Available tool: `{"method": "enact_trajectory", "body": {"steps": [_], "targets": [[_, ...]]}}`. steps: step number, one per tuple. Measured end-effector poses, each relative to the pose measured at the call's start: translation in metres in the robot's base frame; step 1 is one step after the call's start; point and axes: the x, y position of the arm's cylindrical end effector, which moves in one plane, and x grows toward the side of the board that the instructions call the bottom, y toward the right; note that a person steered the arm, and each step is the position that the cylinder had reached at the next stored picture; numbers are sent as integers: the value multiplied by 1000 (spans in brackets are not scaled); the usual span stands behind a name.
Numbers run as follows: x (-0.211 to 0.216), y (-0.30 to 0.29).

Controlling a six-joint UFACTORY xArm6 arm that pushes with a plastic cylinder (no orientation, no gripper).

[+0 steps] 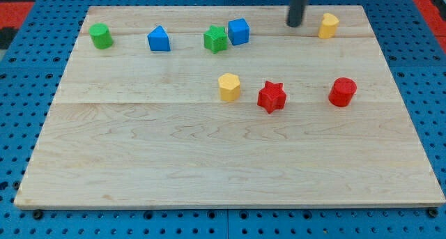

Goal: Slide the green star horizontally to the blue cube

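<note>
The green star (216, 39) lies near the view's top, a little left of centre. The blue cube (238, 31) sits just to its right, touching or nearly touching it. My tip (295, 23) is at the view's top, right of the blue cube with a clear gap, and left of a yellow block (328, 26).
A green cylinder (101, 36) and a blue house-shaped block (159, 39) lie at the top left. A yellow hexagonal block (228, 87), a red star (272, 97) and a red cylinder (342, 92) lie in a row mid-board. The wooden board (209, 162) sits on a blue pegboard.
</note>
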Motion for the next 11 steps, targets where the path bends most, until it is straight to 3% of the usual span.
{"method": "enact_trajectory", "body": {"steps": [1,2,5,6,7,8,10,11], "targets": [[-3,-20],[7,-80],[36,-49],[7,-52],[47,-124],[59,-120],[25,-145],[30,-82]]}}
